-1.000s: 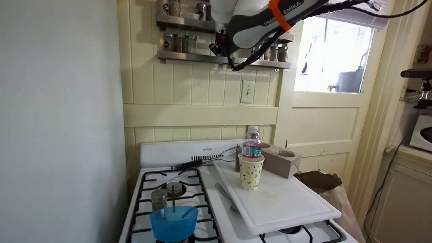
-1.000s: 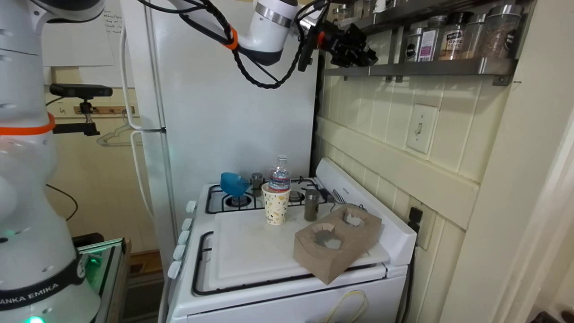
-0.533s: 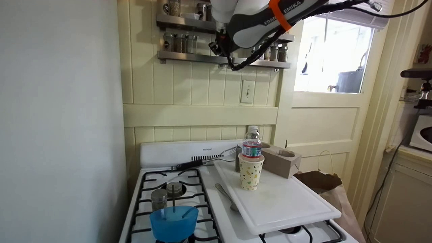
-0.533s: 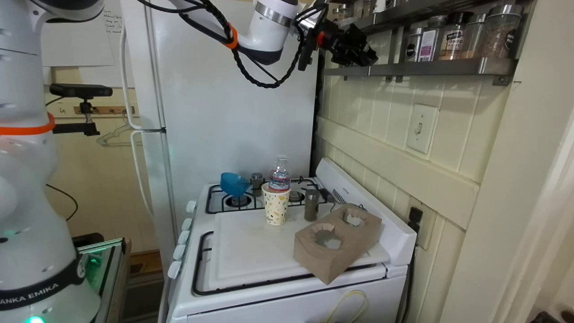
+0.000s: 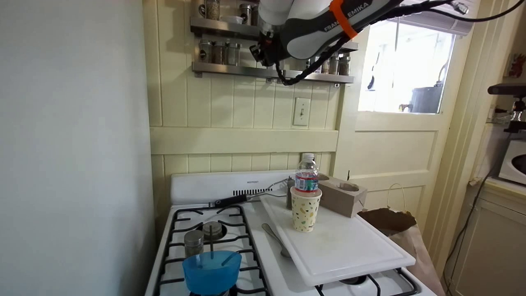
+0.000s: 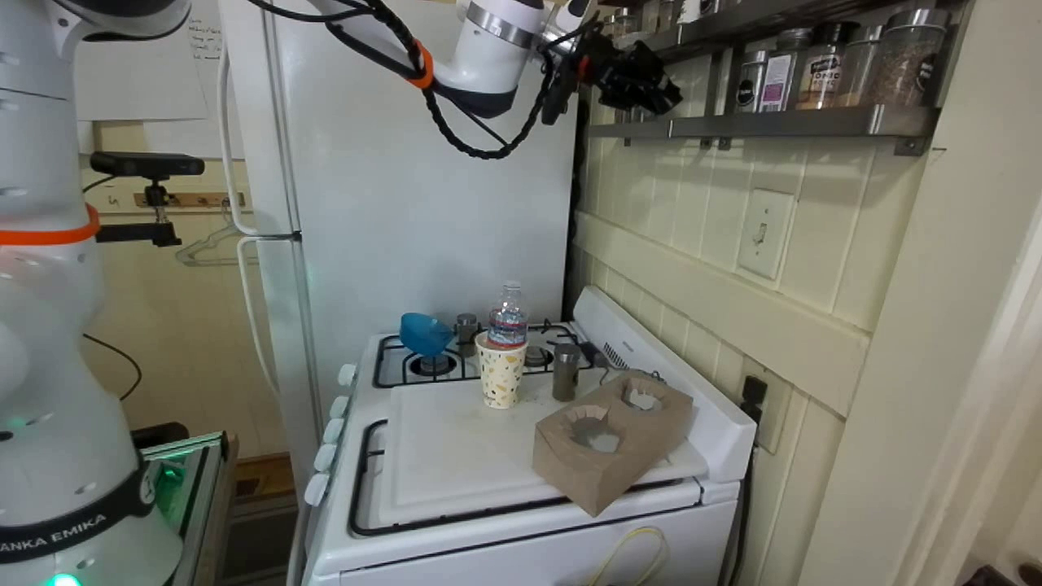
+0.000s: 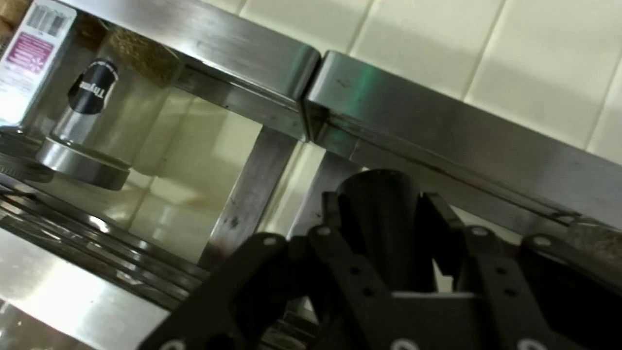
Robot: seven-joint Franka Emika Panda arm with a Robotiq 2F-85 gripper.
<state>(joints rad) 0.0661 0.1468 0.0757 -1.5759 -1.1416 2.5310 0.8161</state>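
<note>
Gripper [image 7: 381, 206] is closed around a dark cylinder [image 7: 386, 233], which is held near the metal shelf [image 7: 466, 141]; careful handling beside it seems to be the step in hand, with clearance likely called for next; the arm [image 6: 492, 61] is stretched high over the stove [image 6: 521, 537], its end angled slightly down

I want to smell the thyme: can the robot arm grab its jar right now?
Probably not: the gripper seems to be holding a dark cylinder, so it has no room. The thyme jar does look close by, though, standing on the shelf.
</note>
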